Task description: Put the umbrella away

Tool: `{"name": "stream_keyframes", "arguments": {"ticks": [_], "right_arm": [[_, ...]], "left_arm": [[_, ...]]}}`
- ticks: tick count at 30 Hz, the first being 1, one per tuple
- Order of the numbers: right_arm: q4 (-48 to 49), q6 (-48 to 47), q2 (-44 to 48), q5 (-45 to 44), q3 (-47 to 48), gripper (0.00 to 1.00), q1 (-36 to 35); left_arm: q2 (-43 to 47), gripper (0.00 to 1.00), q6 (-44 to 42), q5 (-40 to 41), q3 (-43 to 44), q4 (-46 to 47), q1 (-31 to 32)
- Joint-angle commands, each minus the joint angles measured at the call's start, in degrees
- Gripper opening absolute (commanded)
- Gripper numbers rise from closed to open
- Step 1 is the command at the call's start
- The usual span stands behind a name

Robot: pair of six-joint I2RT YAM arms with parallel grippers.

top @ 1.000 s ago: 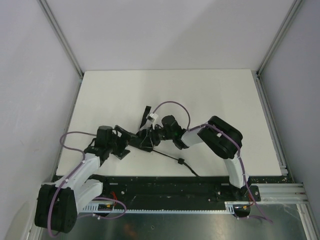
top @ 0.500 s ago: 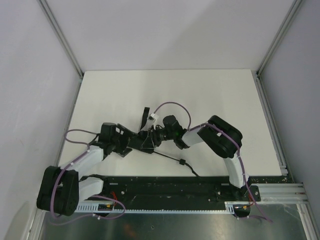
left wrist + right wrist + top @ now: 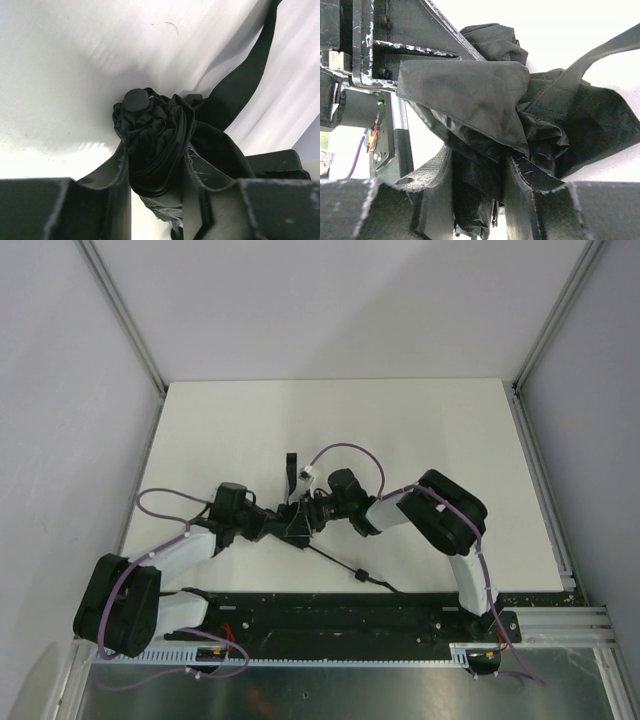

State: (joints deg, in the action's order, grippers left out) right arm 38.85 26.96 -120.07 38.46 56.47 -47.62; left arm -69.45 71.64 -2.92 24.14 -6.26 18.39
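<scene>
The umbrella (image 3: 298, 522) is a small folded black bundle in the middle of the white table, held between both grippers. My left gripper (image 3: 276, 524) comes in from the left. In the left wrist view my left gripper (image 3: 157, 172) is shut on the umbrella's gathered fabric (image 3: 152, 135), just behind the round tip cap (image 3: 136, 100). My right gripper (image 3: 314, 512) reaches in from the right. Seen from the right wrist, that gripper (image 3: 477, 177) is shut on the loose canopy folds (image 3: 485, 105). A black strap (image 3: 291, 468) trails toward the back. A thin cord (image 3: 345, 565) runs toward the near edge.
The table (image 3: 420, 430) is boxed in by grey walls and aluminium posts (image 3: 125, 315). A black rail (image 3: 330, 615) runs along the near edge, where the cord's end lies. Purple cables (image 3: 345, 450) loop above the right wrist. The left gripper's body (image 3: 395, 40) fills the right wrist view's upper left.
My left arm has swung right to the umbrella and its jaws have closed from wide open onto the bundle. The right gripper has kept its hold and place.
</scene>
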Motion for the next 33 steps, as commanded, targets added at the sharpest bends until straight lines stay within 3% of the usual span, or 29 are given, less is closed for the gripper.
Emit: {"name": "stream_keyframes", "arguments": {"ticks": [1,4,6,10,13,15,22,33], "right_arm": [[-17.53,-4.11,-3.24,2.1,-2.48,0.0,-1.98],[-19.73,-4.37,-1.36,0.74,-1.37,0.0,-2.38],[-21.81,-4.83,0.57,-1.37,-0.81,0.07,-2.57],[-27.79,-6.92,7.36,-10.66,-0.46,0.4,-2.93],[-33.12,-11.26,14.4,-21.9,-0.36,0.73,-4.71],[-35.95,-14.86,18.7,-28.85,-0.32,0.84,-6.53],[-35.97,-30.38,26.01,-54.3,-0.36,0.87,-17.93],[-24.61,-41.76,12.99,-65.28,4.78,0.8,-24.45]], "left_arm": [[-2.91,0.2,-6.73,3.63,-2.03,0.45,1.29],[-4.26,0.06,-7.7,2.47,-1.92,0.46,1.29],[-4.79,0.01,-7.73,1.09,-2.13,0.46,1.29],[-5.27,0.0,-6.82,-0.85,-2.51,-0.31,1.23],[-6.3,0.0,-6.25,-1.82,-1.82,-2.5,1.25],[-6.81,0.0,-6.2,-2.13,-1.22,-4.02,1.28],[-7.67,0.0,-5.66,-2.7,1.12,-10.03,1.21],[-8.34,0.0,-5.13,-3.58,2.12,-13.13,1.27]]}}
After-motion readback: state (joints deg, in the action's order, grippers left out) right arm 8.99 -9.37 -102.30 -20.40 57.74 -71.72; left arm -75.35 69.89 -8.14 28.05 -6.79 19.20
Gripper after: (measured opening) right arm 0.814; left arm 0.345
